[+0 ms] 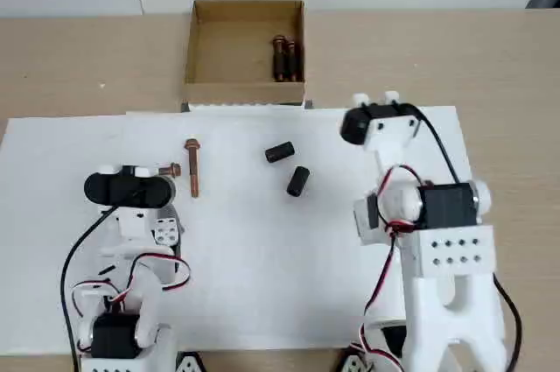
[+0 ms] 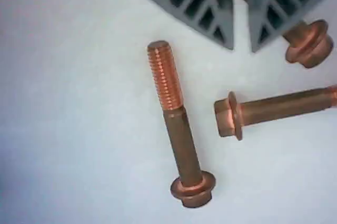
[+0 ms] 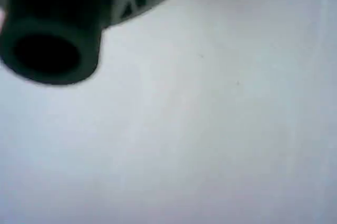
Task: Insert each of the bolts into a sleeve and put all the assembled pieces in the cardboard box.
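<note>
The box (image 1: 194, 48) stands at the far edge of the surface (image 1: 70, 57), open at the top, with assembled pieces (image 1: 284, 57) lying against its right wall. In front of it a white sheet (image 1: 262, 258) covers the surface and carries both arms. The right gripper (image 1: 376, 108) is at the sheet's far right part, closed around a held sleeve (image 3: 50, 50), black, whose open bore faces the wrist camera above bare sheet. The left gripper (image 2: 240, 47) is at the sheet's left part, its fingers (image 2: 210, 2) nearly together and empty above the shaft of a loose bolt (image 2: 308, 42), with the head sticking out to one side. Mid-sheet lie the far sleeve (image 1: 279, 152) and the near sleeve (image 1: 298, 181), near each other but apart. Just beside the left gripper lie the first loose bolt (image 1: 192, 166) and the second loose bolt (image 1: 171, 169), crosswise to it, close but not touching.
</note>
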